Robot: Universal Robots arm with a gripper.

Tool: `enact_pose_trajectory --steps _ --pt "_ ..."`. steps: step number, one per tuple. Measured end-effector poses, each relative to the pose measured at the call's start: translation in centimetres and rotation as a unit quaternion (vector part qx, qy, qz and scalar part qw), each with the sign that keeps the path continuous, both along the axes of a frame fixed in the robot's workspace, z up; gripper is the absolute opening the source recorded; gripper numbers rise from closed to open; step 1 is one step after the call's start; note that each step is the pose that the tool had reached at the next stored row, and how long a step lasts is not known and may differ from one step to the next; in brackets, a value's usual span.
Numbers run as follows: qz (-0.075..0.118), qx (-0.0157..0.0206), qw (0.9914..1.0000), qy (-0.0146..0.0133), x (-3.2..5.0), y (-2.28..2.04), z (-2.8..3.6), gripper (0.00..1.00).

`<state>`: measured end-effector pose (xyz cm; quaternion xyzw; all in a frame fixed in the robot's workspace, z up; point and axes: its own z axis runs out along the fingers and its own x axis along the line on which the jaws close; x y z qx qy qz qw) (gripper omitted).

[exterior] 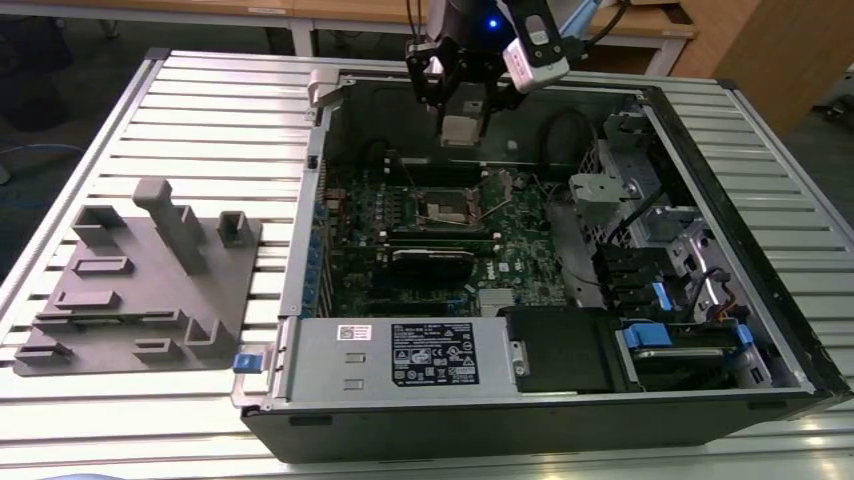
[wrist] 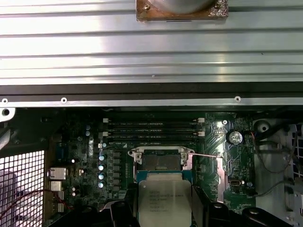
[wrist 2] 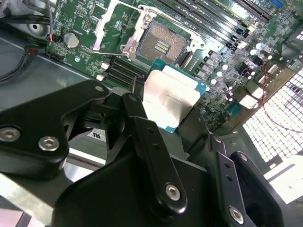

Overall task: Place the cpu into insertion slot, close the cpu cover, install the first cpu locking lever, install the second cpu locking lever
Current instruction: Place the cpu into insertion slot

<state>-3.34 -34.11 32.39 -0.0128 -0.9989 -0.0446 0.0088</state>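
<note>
We see end effector (exterior: pixel 461 128) clamped on cpu (wrist 2: pixel 170 100). Chip hangs above open insertion slot (wrist 2: pixel 161 45), not touching. We judge risk: tilt or offset at touchdown bends socket pins; weak edge grip lets chip slip.

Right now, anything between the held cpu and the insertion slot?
Nothing loose. In both wrist views the cpu, gripped by the pincer, hangs well above the open insertion slot; only open air lies between.

Exterior view high; both wrist views close (shared: insertion slot (wrist 2: pixel 161 46) (wrist: pixel 160 162))
</note>
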Motion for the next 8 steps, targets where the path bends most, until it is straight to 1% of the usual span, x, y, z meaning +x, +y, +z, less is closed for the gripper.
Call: enact_pose_trajectory --steps 4,8 --pt "0.0 0.0001 1.0 -0.0001 0.0 0.0 -0.17 0.54" --pt "0.0 0.0001 1.0 0.0 0.0 0.0 -0.52 0.54"
